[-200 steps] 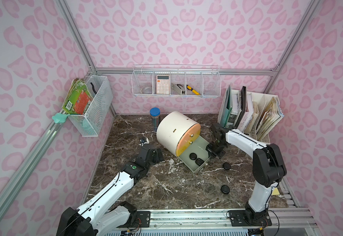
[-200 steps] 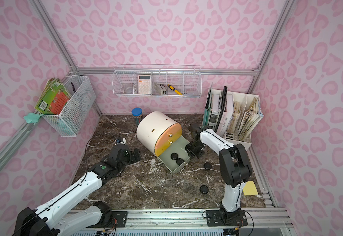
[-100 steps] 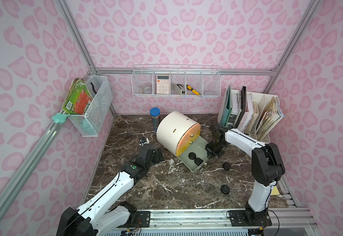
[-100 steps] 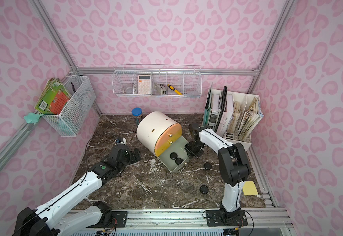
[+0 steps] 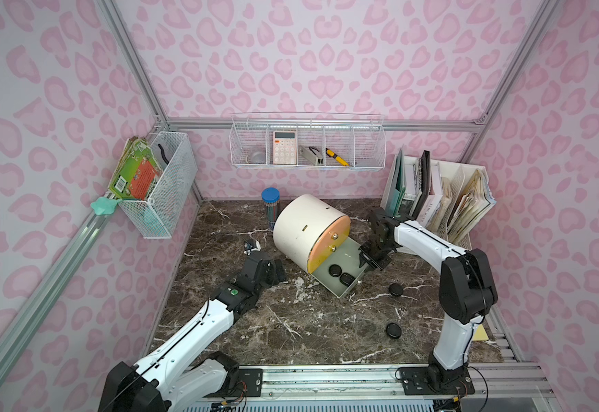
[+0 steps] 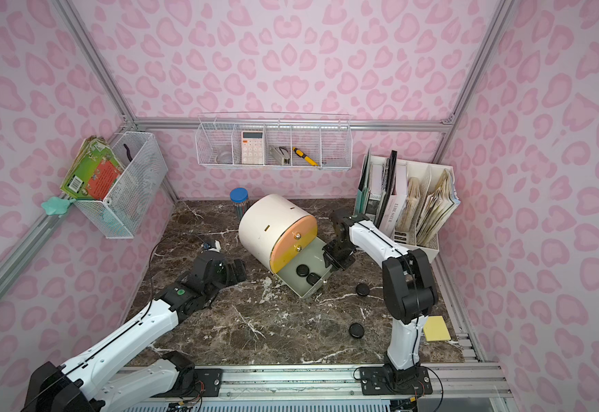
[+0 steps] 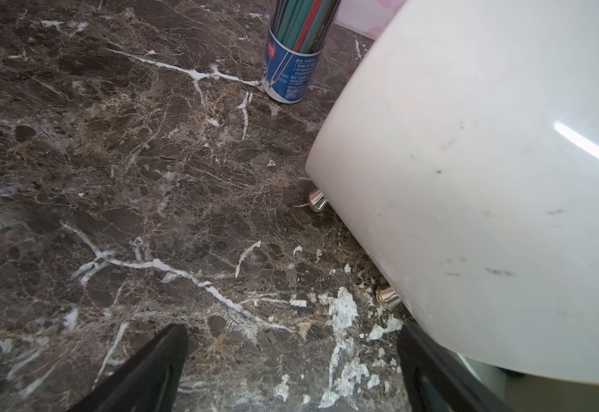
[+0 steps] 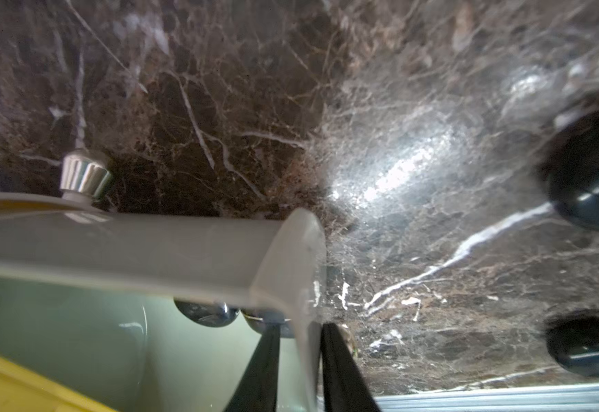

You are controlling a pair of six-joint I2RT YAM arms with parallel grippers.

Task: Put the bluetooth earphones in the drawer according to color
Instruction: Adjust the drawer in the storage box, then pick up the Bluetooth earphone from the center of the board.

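**Right fingers (image 8: pixel 329 346) straddle the drawer wall; left fingers (image 7: pixel 162 360) spread and empty**

One right finger sits inside the pulled-out grey-green drawer (image 5: pixel 346 254) and its partner sits outside, with the thin front panel (image 8: pixel 301 285) between them. The gap is narrow, and I cannot tell whether they pinch the panel or merely flank it. Either way, the placement reads as a way to steady or shift the drawer by its front, with its metal knob (image 8: pixel 85 174) on the same panel, close to these fingers.

Just past the inner finger, two black earphone cases (image 5: pixel 334 271) lie against the drawer front. A third case (image 5: pixel 395 289) rests on the marble tabletop (image 5: pixel 291 321) near the right fingers. A fourth case (image 5: pixel 394 330) lies well beyond it, toward the arm's base. No lilac or white cases show, and the peach drawer (image 5: pixel 339 226) and yellow drawer (image 5: pixel 318 258) are closed, so black is probably the last colour to sort.

Left fingers stand wide apart with nothing between them, well above the tabletop. One is just beside the white cabinet (image 7: pixel 487 178), on the side opposite the right fingers. They are probably parked clear, or ready to brace it.

Ahead of the left fingers stands a pencil tube (image 7: pixel 289 67). Its blue-and-white label carries a pencil drawing and Chinese print too small to read. Behind the right fingers, a spine (image 6: pixel 394 214) in the file rack (image 6: pixel 430 248) seems to read "L'AME SOEUR", though I am not sure of it.
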